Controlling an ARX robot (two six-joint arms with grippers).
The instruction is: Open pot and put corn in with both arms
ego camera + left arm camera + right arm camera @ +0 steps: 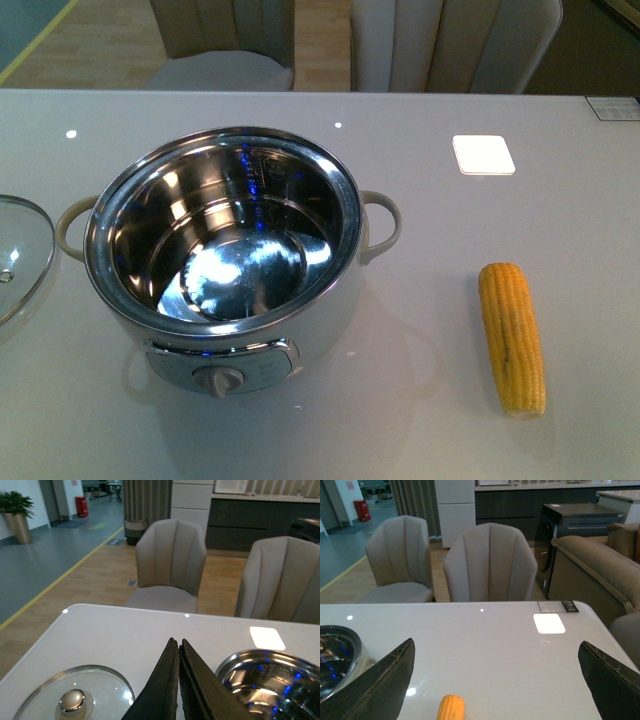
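Note:
The white pot [225,250] stands uncovered on the table, its steel bowl empty, knob panel facing me. Its rim also shows in the left wrist view as the pot [272,682] and in the right wrist view as the pot [335,652]. The yellow corn [512,337] lies on the table to the pot's right, lengthwise toward me; its far tip shows as the corn [451,707]. My left gripper [178,642] is shut and empty, hovering between the glass lid and the pot. My right gripper [497,652] is wide open above the table, with the corn tip between its fingers' lines. Neither arm appears in the front view.
The glass lid [20,255] with a silver knob lies flat on the table left of the pot, seen too as the lid [75,697]. A white square pad [483,154] sits at the back right. Beige chairs [490,562] stand beyond the table's far edge.

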